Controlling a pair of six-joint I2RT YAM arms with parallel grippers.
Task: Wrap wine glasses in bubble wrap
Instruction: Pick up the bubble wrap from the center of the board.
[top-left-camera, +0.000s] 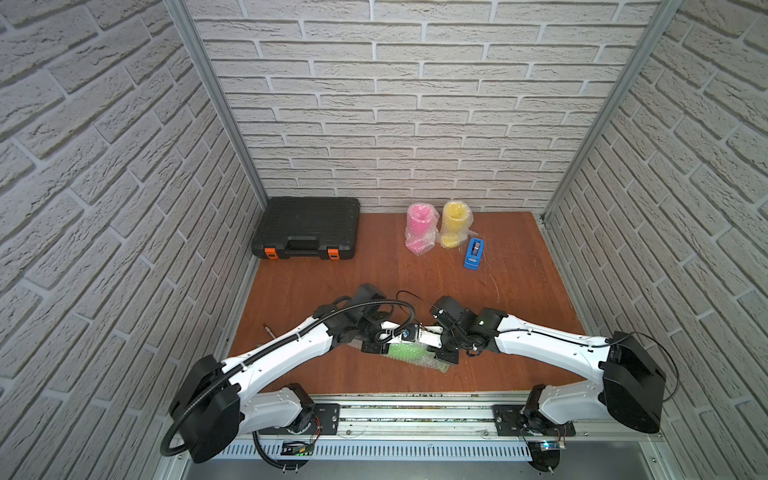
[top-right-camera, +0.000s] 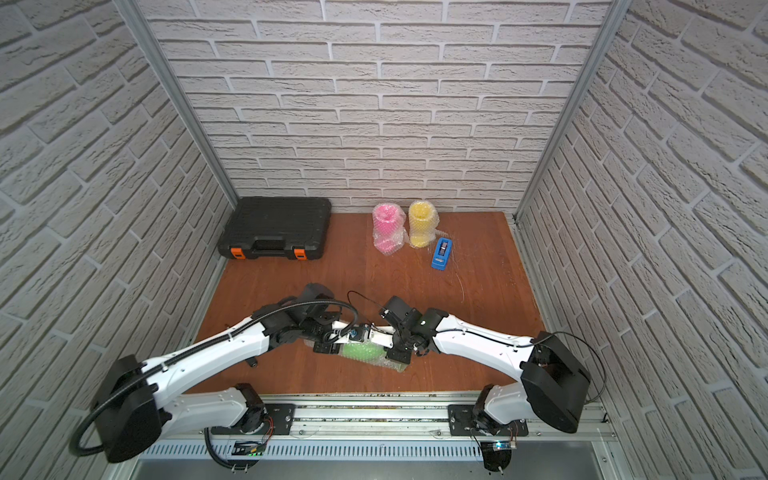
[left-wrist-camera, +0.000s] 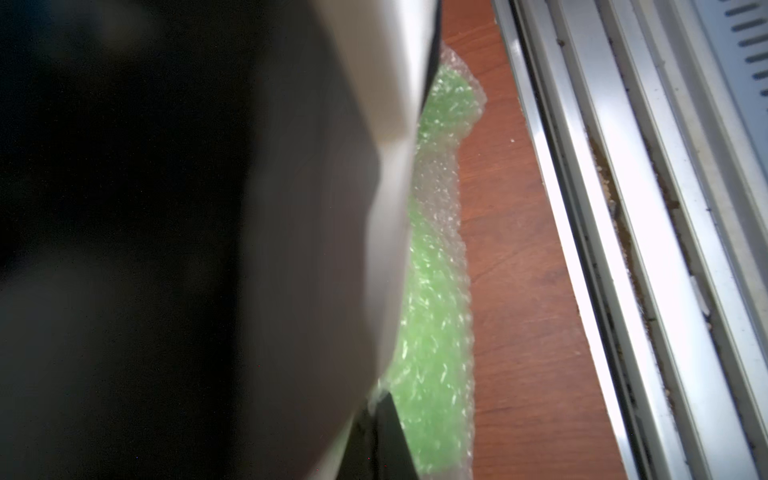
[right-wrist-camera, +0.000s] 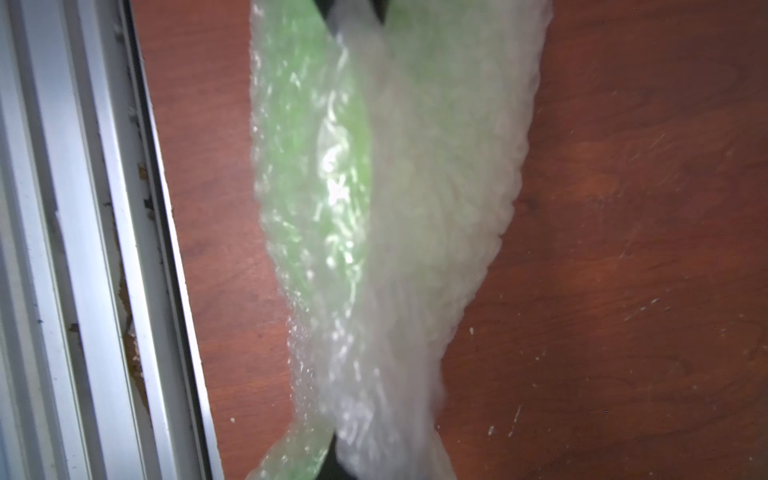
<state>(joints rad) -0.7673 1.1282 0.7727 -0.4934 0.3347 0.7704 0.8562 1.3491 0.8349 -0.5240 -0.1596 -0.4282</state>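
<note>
Right, the green goblet (top-left-camera: 405, 351) is lying on its side at the front of the tabletop (top-left-camera: 374, 282). Its long axis runs across from my left arm to my right. The fatter green part sits toward my left gripper (top-left-camera: 376, 348). It's rolled inside a sheet of bubble wrap (right-wrist-camera: 436, 187). My left gripper is up over the middle of that wrap, and my right gripper (top-left-camera: 444, 356) is pinched tight on one end. That's three goblets in all. The pink goblet (top-left-camera: 420, 228) and the yellow goblet (top-left-camera: 455, 224) stand upright side by side at the back, mouths up, each in its own wrap. One blue tape dispenser (top-left-camera: 474, 254) is just beside the yellow goblet. One black case (top-left-camera: 306, 228) is in the back left corner, lid shut, so I can't see its contents.
</note>
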